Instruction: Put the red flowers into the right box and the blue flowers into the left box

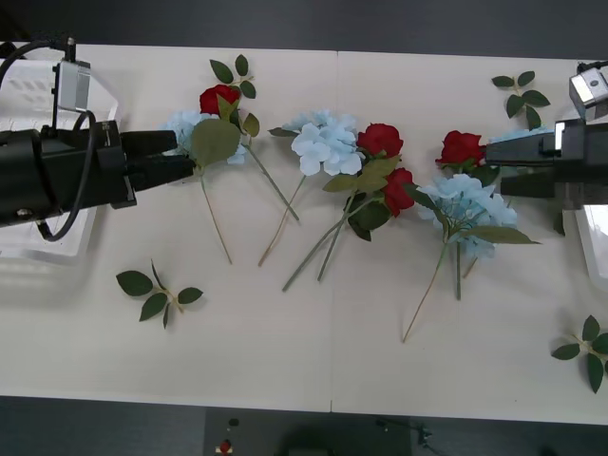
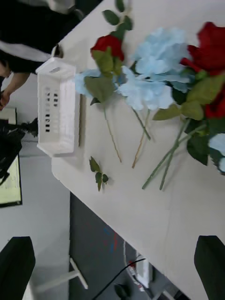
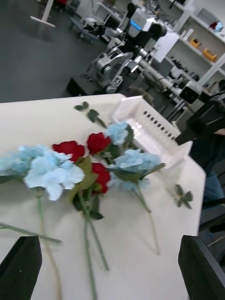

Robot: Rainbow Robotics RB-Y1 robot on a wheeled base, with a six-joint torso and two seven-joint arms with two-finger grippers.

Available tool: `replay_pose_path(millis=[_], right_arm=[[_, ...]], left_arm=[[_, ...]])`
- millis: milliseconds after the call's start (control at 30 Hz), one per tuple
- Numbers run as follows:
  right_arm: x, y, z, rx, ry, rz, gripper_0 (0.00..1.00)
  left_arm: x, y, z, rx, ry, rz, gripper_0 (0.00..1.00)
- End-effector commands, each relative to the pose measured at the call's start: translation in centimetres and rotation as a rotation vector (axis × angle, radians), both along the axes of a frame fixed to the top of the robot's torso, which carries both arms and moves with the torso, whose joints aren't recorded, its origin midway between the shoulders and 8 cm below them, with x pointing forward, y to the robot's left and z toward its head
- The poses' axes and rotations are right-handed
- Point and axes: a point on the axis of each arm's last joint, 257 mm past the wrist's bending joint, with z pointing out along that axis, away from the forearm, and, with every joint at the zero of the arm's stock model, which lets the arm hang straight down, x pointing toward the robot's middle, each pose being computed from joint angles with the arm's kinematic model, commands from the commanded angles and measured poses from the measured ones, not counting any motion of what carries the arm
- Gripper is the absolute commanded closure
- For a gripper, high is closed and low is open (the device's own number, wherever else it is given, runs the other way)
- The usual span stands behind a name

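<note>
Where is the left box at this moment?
In the front view, the left box lies at the table's left edge, under the left arm, whose open left gripper reaches toward a blue flower.

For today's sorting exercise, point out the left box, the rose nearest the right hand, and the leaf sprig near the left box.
Left box [image 2: 58, 112]: right wrist view, slotted side wall.
Rose [image 1: 462, 147]: front view, red head.
Leaf sprig [image 1: 157, 290]: front view, centre of the sprig.
</note>
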Motion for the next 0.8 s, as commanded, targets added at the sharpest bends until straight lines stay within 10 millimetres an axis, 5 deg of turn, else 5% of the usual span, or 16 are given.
replay_pose_path(millis=[33, 433, 800], right_arm=[[1.7, -3.7, 1.0, 0.013, 0.183, -0.150, 0.00], [5.4, -11.2, -2.5, -0.077, 0.394, -0.491, 0.00], [10.0, -16.8, -7.5, -0.242, 0.296, -0.681, 0.00]], left_arm=[[3.8, 0.9, -1.0, 0.070, -0.025, 0.045, 0.15], [13.7, 4.8, -6.4, 0.255, 0.187, 0.310, 0.15], [17.7, 7.5, -13.4, 0.358, 0.301, 0.549, 0.15]])
